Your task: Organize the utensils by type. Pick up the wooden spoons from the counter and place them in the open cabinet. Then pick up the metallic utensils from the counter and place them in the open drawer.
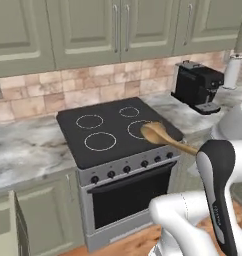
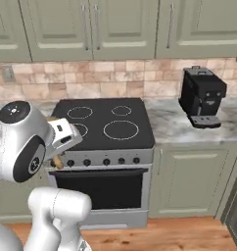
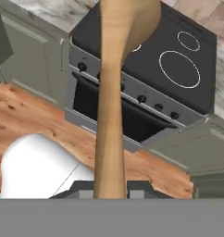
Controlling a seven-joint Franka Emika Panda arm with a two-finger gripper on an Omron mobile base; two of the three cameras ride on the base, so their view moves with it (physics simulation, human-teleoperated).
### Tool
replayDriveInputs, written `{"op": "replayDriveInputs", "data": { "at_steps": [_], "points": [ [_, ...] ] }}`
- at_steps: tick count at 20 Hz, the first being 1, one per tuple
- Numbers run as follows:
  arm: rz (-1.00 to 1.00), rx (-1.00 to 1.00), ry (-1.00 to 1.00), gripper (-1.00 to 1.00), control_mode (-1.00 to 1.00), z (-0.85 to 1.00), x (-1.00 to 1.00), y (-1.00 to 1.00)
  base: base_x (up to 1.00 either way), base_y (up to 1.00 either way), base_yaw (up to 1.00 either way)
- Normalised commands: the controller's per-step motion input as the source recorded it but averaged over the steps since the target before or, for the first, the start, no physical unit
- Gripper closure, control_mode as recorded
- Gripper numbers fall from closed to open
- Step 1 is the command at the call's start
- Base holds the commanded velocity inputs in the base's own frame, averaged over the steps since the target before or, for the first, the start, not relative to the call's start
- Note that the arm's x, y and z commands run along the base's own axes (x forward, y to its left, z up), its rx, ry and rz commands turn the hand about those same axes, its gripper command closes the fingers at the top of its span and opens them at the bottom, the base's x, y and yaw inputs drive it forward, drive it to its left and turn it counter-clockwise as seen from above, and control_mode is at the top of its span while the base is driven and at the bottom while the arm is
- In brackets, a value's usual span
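An orange-brown wooden spoon [image 3: 110, 88] is held by its handle in my gripper [image 3: 110, 186], which is shut on it. In the hand view the spoon runs straight up from the fingertips, its round bowl over the cooktop. From the left base view, the spoon [image 1: 160, 135] hangs above the stove's right front burner, its handle running to my gripper. My gripper [image 2: 61, 143] sits at the stove's front left corner in the right base view. The marbled counter [image 1: 23, 147] flanks the stove. The upper cabinets [image 1: 85, 27] in view are shut. The metallic utensils are out of view; the drawer is partly in view.
A black stove [image 1: 113, 127] with an oven [image 2: 103, 188] stands in the middle. A black coffee machine [image 2: 202, 95] sits on the counter to its right. A pale green panel [image 1: 15, 225] juts out at the lower left. The floor [image 2: 154, 238] is wood.
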Motion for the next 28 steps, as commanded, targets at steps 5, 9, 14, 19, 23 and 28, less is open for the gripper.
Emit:
{"op": "replayDriveInputs", "data": {
  "at_steps": [5, 9, 14, 19, 23, 28],
  "points": [
    [0.00, 0.00, 0.00, 1.00, 1.00, 0.00, 0.00, 0.00, -0.08, 0.00, -0.77],
    [0.00, 0.00, 0.00, 1.00, 1.00, 0.00, 0.00, 0.00, 0.00, 0.00, -0.76],
    [0.00, 0.00, 0.00, 1.00, 1.00, 0.00, 0.00, 0.00, 0.00, 0.00, -0.74],
    [0.00, 0.00, 0.00, 1.00, 1.00, 0.00, 0.00, 0.00, 0.06, 0.06, -0.70],
    [0.00, 0.00, 0.00, 1.00, 1.00, 0.00, 0.00, 0.00, 0.37, 0.35, -0.57],
    [0.00, 0.00, 0.00, 1.00, 1.00, 0.00, 0.00, 0.00, 0.53, 0.54, -0.44]
  ]
}}
